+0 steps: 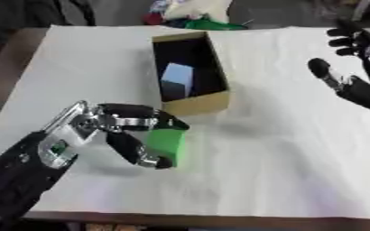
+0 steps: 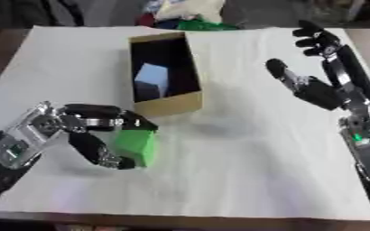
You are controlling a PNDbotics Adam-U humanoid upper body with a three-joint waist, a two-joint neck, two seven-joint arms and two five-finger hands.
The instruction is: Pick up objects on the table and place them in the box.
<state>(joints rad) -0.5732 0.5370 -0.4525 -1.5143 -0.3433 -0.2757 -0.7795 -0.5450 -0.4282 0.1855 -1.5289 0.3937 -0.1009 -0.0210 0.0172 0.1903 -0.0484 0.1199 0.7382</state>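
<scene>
The robot's left hand (image 1: 133, 131) curls its fingers and thumb around a green block (image 1: 168, 145) on the white tabletop (image 1: 283, 162), fingers arched over the block's top and thumb tucked at its lower left side; whether the block is lifted or resting on the surface cannot be told. Just beyond the block stands a tan cardboard box (image 1: 194, 104), open at the top and dark inside, its near end wall close to the left hand's fingertips. Inside the box lies a pale blue block (image 1: 177, 77), leaning toward the left wall. At the right side of the tabletop, well apart from the box, the right hand (image 2: 321, 85) hovers with fingers spread and relaxed, holding nothing. Coloured items (image 1: 196, 20), too blurred to make out, lie past the tabletop's far edge.
</scene>
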